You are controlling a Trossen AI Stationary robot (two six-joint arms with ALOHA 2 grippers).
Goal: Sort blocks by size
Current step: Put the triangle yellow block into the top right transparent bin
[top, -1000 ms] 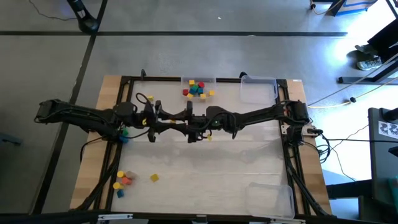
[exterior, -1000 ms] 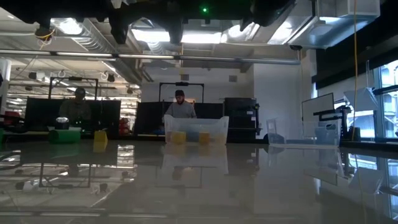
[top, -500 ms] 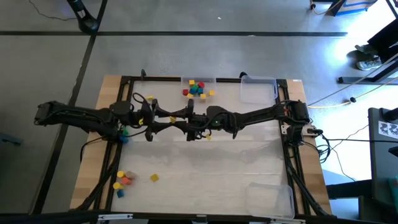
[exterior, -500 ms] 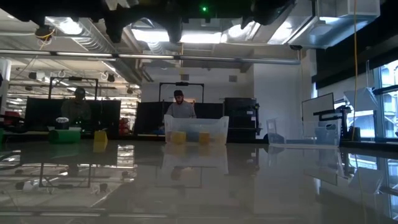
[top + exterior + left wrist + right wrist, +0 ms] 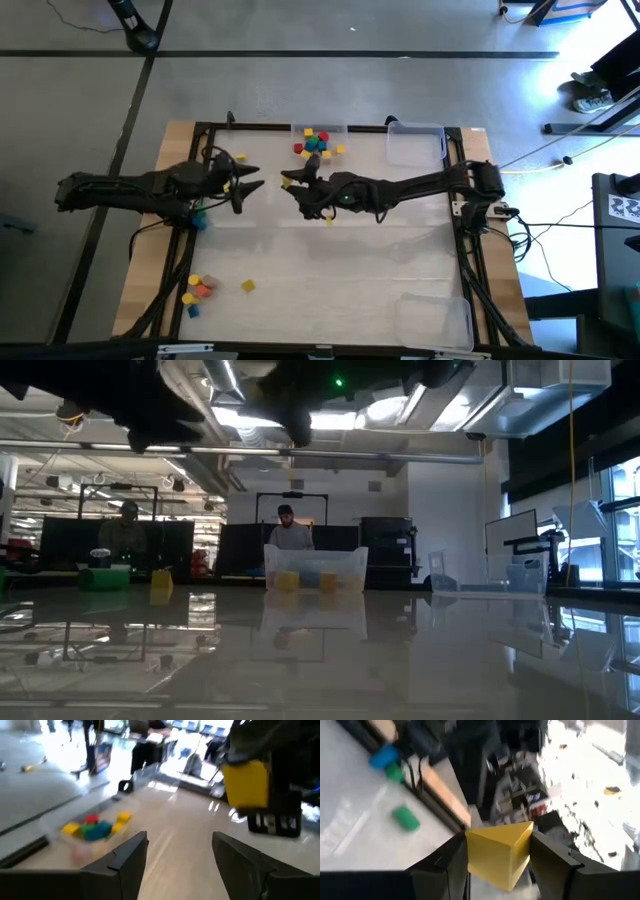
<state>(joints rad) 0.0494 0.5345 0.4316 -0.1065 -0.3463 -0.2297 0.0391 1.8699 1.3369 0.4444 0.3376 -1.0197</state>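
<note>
While clamped between the right gripper (image 5: pixel 500 865) fingers near frame centre in the high view, yellow block (image 5: pixel 501 851) held off the table. Left gripper (image 5: pixel 180 855) just left of it, spread wide, holding nothing. Remaining blocks (image 5: pixel 318 143) clustered in clear tray (image 5: pixel 297 129) at top centre; others (image 5: pixel 198 288) lower left.

Surface (image 5: pixel 330 270): glossy pale top, mirror-like reflections in low view; bare light wood edge strip at frame left (image 5: pixel 150 250). Trays (image 5: pixel 415 143): clear glossy plastic. Yellow block (image 5: pixel 500 852) between right gripper (image 5: pixel 497 865) fingers: smooth, matt-looking faces. Gripper fingers: dark matt plastic. Floor (image 5: pixel 300 90): grey, matt.
</note>
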